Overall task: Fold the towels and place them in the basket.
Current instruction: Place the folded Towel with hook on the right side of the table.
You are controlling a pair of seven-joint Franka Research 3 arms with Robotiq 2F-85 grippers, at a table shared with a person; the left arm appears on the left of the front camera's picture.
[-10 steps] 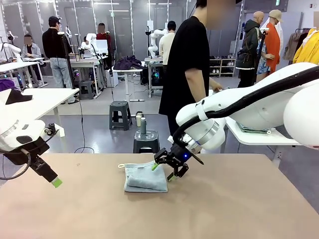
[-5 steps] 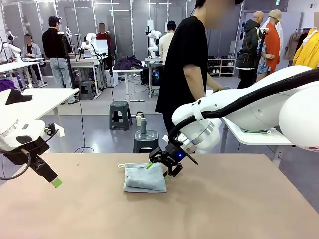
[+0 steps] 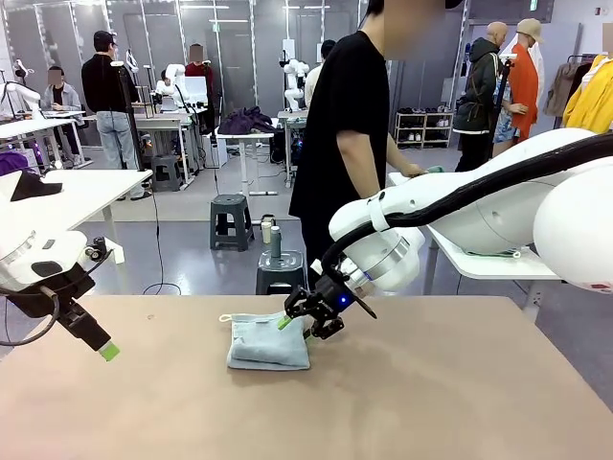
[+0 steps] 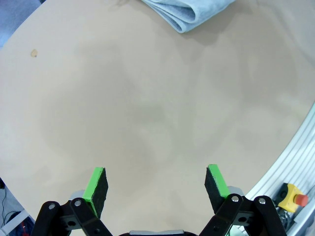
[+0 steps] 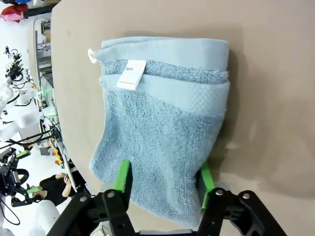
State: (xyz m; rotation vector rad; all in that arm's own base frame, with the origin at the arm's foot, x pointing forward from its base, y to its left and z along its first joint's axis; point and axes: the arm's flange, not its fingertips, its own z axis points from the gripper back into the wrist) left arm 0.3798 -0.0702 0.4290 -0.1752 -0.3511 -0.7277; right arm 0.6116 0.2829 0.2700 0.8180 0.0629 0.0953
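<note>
A pale blue-grey towel [image 3: 266,343] lies folded on the tan table, its white label [image 5: 132,74] and corner loop at the far end in the right wrist view. My right gripper [image 3: 299,326] is down at the towel's right edge, open. One green pad rests on the terry surface [image 5: 162,123] and the other sits at the towel's side edge. My left gripper [image 3: 107,352] hangs open over bare table at the far left, with nothing between its fingers [image 4: 97,183]. The towel's folded corner [image 4: 192,12] shows far off in the left wrist view. The cream towel and the basket are out of view.
A person in a black shirt [image 3: 350,125] stands just past the table's far edge, turned toward a white side table [image 3: 479,261] at the right. The table's metal edge with a yellow stop button [image 4: 291,195] lies close to my left gripper.
My right gripper has moved left from beside the towel onto its right edge, and the towel has slid a little to the left with it. The left arm has stayed still.
</note>
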